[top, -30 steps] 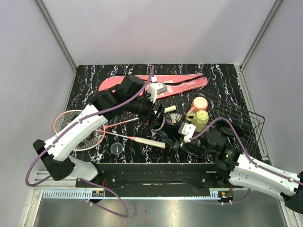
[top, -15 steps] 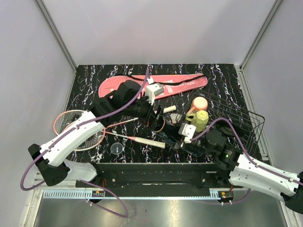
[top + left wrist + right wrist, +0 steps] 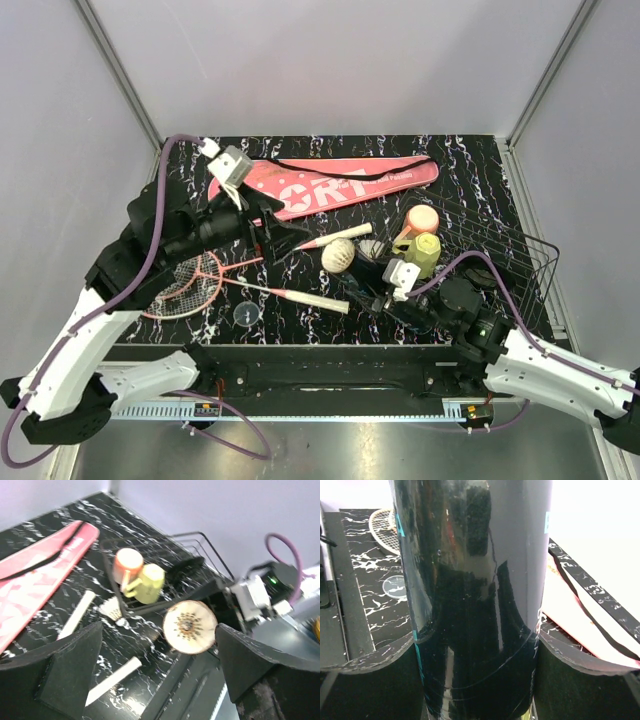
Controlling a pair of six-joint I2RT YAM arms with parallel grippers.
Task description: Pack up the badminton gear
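Observation:
My right gripper [image 3: 383,290] is shut on the long black tube [image 3: 470,580], held tilted above the table. Its open end [image 3: 338,255] faces my left gripper, with white shuttlecock feathers inside [image 3: 190,626]. My left gripper [image 3: 275,228] is open and empty [image 3: 157,650], well left of the tube mouth. A loose shuttlecock [image 3: 370,250] lies by the basket. Two pink-red racquets [image 3: 185,285] lie at the left, partly under my left arm; their white handles [image 3: 315,302] [image 3: 338,236] point right. The pink "SPORT" cover [image 3: 330,185] lies at the back.
A black wire basket [image 3: 505,250] stands at the right with the yellow-green cup [image 3: 422,252] and a peach cup [image 3: 422,218] at its left end. A small clear round lid [image 3: 247,314] lies near the front edge.
My left arm has pulled back to the left, away from the tube mouth, baring the cover's lettering. The tube's open end with feathers inside now shows. The right arm has barely moved.

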